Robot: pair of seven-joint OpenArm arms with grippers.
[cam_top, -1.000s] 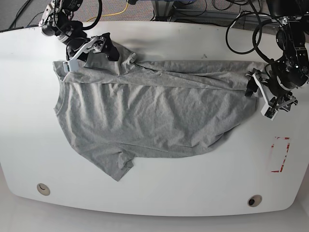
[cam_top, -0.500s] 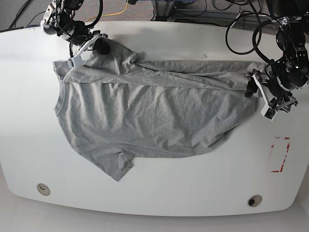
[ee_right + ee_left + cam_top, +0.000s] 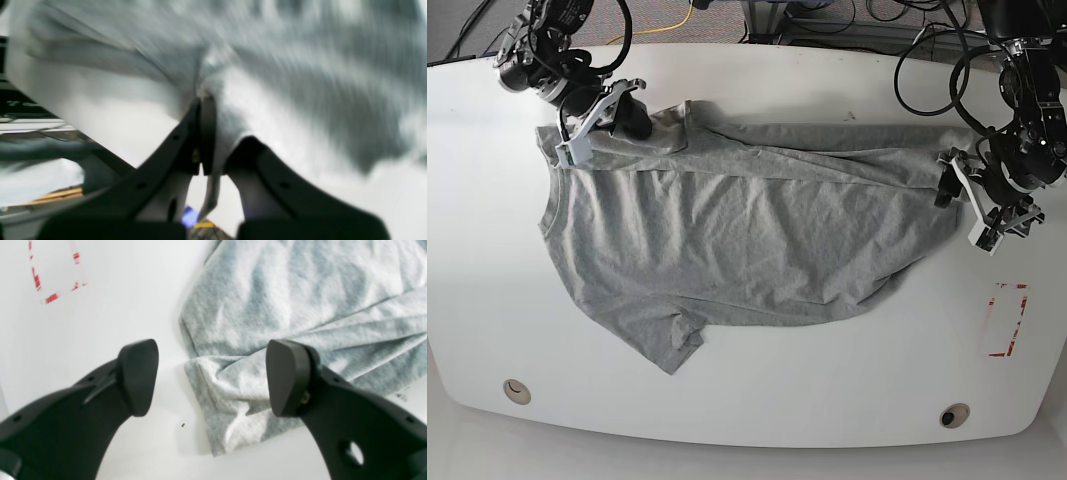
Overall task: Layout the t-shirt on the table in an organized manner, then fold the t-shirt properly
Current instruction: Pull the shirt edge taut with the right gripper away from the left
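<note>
Now t-shirt [image 3: 300, 83] pinched in right fingers [image 3: 208, 133], hem between parted left fingers [image 3: 140, 373]

My right gripper [image 3: 597, 113] sits near the tabletop's far left corner, jaws pinched closed on cloth; my left gripper [image 3: 211, 376] hangs near the right edge, jaws spread wide.

Bright, even overhead light gives the glossy white table [image 3: 757, 400] soft glare, while the right wrist view smears with motion blur across the heather-grey t-shirt [image 3: 300, 66]
</note>
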